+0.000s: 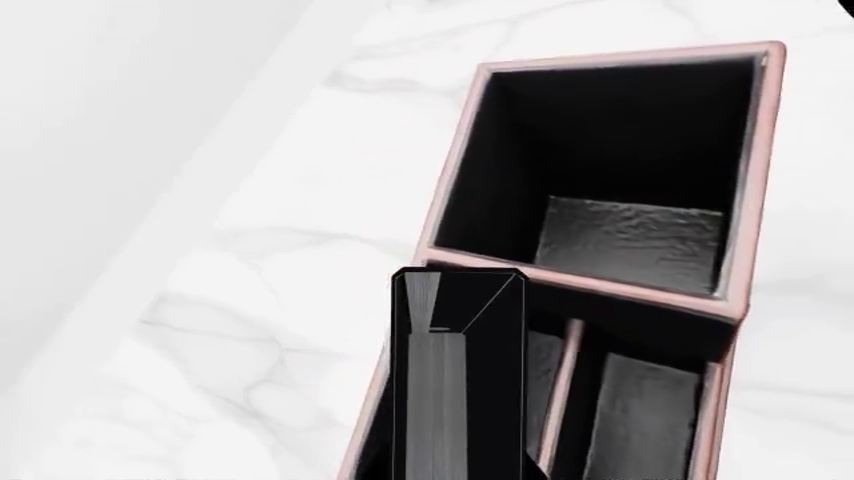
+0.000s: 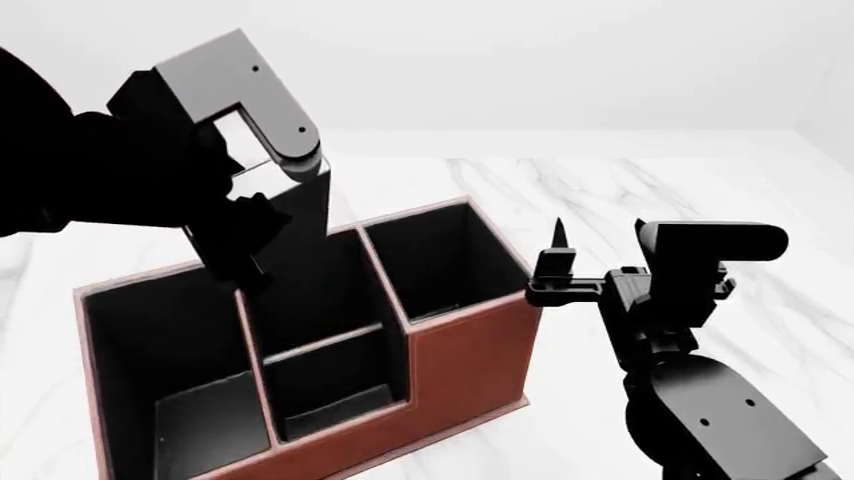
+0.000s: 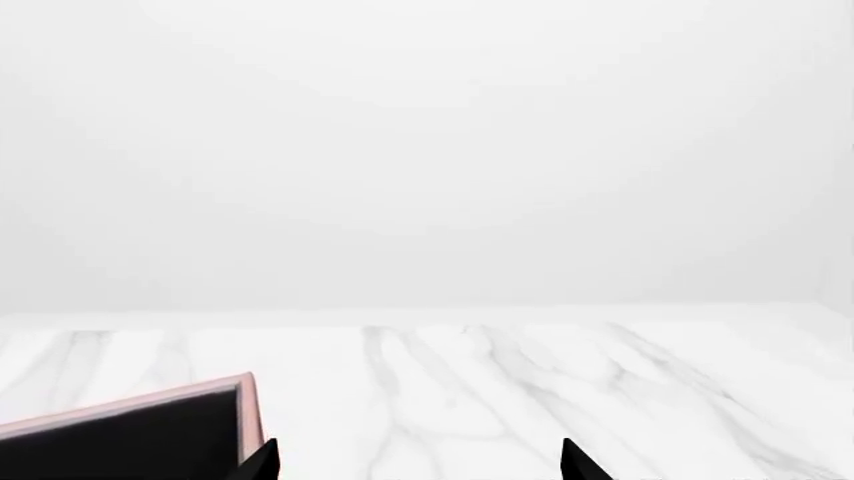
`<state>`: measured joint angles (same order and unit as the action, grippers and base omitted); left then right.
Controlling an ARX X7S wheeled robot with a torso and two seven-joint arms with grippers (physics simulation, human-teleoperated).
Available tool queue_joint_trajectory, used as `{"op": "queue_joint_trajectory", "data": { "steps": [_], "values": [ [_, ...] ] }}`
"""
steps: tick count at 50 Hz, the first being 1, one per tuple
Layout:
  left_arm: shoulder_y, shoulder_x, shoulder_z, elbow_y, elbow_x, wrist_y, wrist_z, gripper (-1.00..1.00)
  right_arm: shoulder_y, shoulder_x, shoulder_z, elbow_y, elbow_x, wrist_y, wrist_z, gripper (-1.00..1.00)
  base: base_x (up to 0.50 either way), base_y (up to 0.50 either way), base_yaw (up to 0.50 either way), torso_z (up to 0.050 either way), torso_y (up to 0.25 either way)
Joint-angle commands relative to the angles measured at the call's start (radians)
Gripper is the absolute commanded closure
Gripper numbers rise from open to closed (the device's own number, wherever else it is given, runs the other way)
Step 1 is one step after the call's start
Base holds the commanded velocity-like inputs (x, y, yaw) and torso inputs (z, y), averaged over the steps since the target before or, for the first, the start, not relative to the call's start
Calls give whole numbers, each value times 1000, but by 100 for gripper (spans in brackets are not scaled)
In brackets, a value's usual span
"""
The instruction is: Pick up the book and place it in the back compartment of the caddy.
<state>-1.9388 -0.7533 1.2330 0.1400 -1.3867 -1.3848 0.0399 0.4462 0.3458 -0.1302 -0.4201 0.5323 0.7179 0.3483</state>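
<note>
The red-brown caddy (image 2: 467, 365) stands on the marble table, its black-lined compartments open upward. My left gripper (image 2: 267, 235) is shut on the black book (image 2: 310, 235) and holds it upright, with its lower end still above the caddy's back side. In the left wrist view the book (image 1: 457, 380) shows end-on, with grey page edges, beside the caddy's large square compartment (image 1: 601, 170). My right gripper (image 2: 597, 235) is open and empty, just right of the caddy. In the right wrist view its fingertips (image 3: 574, 462) frame bare table, and a caddy corner (image 3: 147, 430) shows.
The white marble table (image 2: 694, 190) extends behind and to the right of the caddy. A pale wall rises beyond the table's far edge (image 3: 427, 312). No mug is in view.
</note>
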Motion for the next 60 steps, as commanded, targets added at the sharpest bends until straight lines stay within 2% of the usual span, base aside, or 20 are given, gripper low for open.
{"op": "queue_joint_trajectory", "data": {
  "steps": [1,11,15,21,42,60],
  "values": [
    [5,-5,-9,-23,36,10,-20,100,0,2,-2,12,-2,-4,5,-100,0,0,0,0,0],
    [-7,-16,28,6,78,18,36,100,2,2,-4,11,2,-6,7,-100,0,0,0,0,2],
    [-24,-27,91,60,188,75,129,100,1,2,-4,15,1,-8,9,-100,0,0,0,0,0],
    [-11,-45,92,92,207,166,233,100,2,1,-3,19,4,-11,10,-100,0,0,0,0,2],
    [5,-50,78,85,197,205,264,100,3,5,-5,17,11,-10,19,-100,0,0,0,0,1],
    [26,-23,60,44,117,181,269,100,3,9,-4,13,18,-12,24,-100,0,0,0,0,1]
  ]
}}
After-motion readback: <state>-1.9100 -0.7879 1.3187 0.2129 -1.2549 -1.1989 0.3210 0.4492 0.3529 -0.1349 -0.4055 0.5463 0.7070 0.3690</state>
